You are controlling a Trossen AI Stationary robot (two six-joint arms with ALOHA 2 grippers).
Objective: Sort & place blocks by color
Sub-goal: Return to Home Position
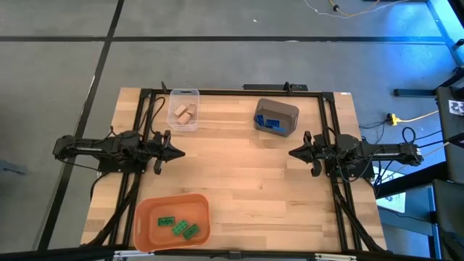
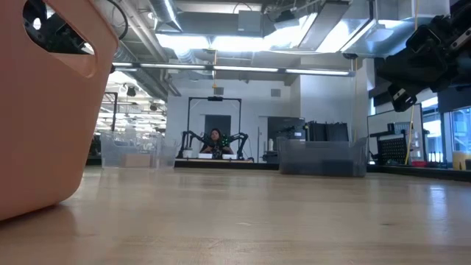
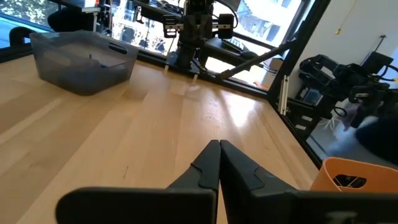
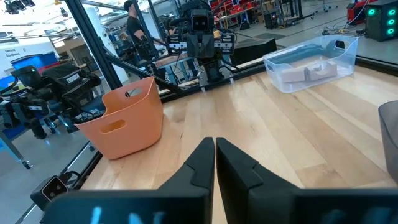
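Seen from above, both arms sit drawn back at opposite edges of the table [image 1: 239,181]. The left gripper [image 1: 179,152] and right gripper [image 1: 293,153] point at each other across the wood, well apart. The wrist views show what the overhead camera cannot: each pair of fingers is pressed together tip to tip, holding nothing.

Only the overhead camera looks down into all three bins. Three green blocks [image 1: 179,227] lie in the orange bin [image 1: 196,206], on the left arm's side in the corner nearest the low camera. Three tan blocks [image 1: 183,112] rest in the clear bin [image 1: 185,125] at the far edge. Blue blocks [image 1: 272,123] show inside the grey bin [image 1: 284,109], farther along that edge toward the right arm; their number cannot be made out.

The low view shows mostly walls: the orange bin looms at one side and the other two bins stand far across the table, the tan blocks showing faintly through the clear one. This view and the right wrist view each catch a person [image 4: 132,22] in the room beyond.
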